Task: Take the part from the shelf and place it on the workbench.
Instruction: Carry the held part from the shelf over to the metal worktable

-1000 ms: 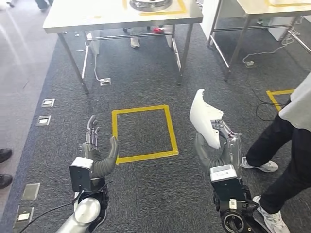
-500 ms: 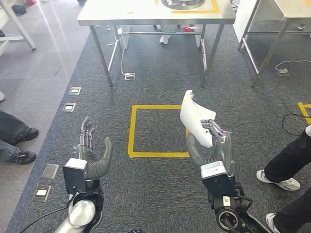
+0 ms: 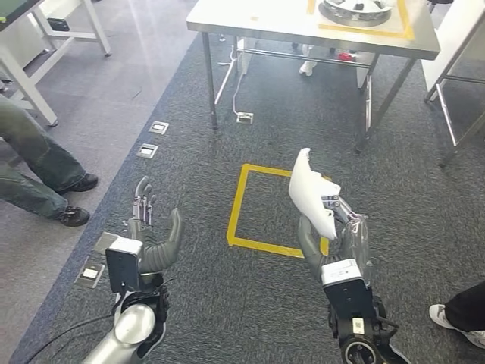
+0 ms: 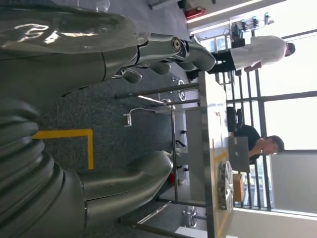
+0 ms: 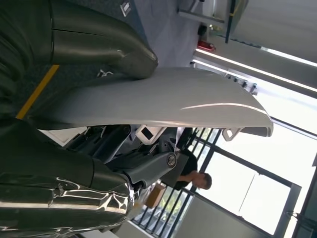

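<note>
Head view: right hand (image 3: 334, 231) raised over dark carpet, thumb and fingers clamped on the white part (image 3: 311, 193), held upright with its upper end tilted away. Left hand (image 3: 150, 231) raised too, holding nothing, fingers straight and apart from the thumb. Between the two hands, a yellow tape square (image 3: 273, 208) on the floor, its far right corner hidden behind the part. Beyond it, well apart from both hands, the workbench (image 3: 269, 24) on steel legs, with a round metal wheel (image 3: 358, 9) inside a yellow outline near its right end. Open carpet between tape and bench; floor sockets (image 3: 148, 151) off to the left, a person's legs (image 3: 40, 171) at the left edge, a white shoe (image 3: 452, 316) at the right edge. Left wrist view: left thumb and fingers (image 4: 176, 49) spread with nothing between them, plus what the head view lacks, the bench's far side, where one person stands and another sits before bright windows. Right wrist view: long smooth curve of the part (image 5: 160, 101) pressed between thumb and fingers (image 5: 149, 168), a small tab at its free end; the seated person (image 5: 196, 178) by the window behind.
</note>
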